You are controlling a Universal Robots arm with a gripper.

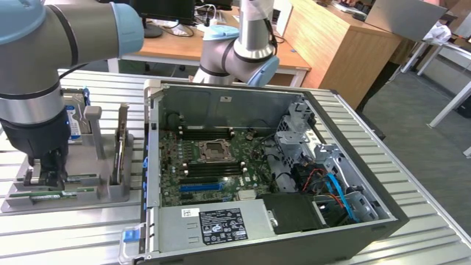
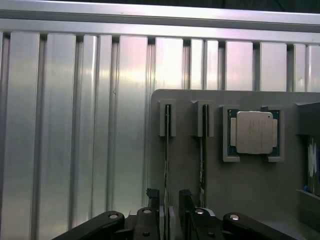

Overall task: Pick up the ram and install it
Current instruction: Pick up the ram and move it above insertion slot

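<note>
A ribbed aluminium bench carries an open computer case. Near its edge at the exterior view's left is a grey holder (CPU seated in it). The ram stands edgewise in a holder slot, between the partly spread fingers of the end effector.

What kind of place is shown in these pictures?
Probably a robotics laboratory within an office: a grey-and-blue robot arm, an open black computer case on a ribbed aluminium table, and light wooden desks behind.

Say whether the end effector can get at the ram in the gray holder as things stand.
Probably yes: the open end effector hangs over the ram, one finger on each side of it, and nothing covers it in the gray holder.
</note>
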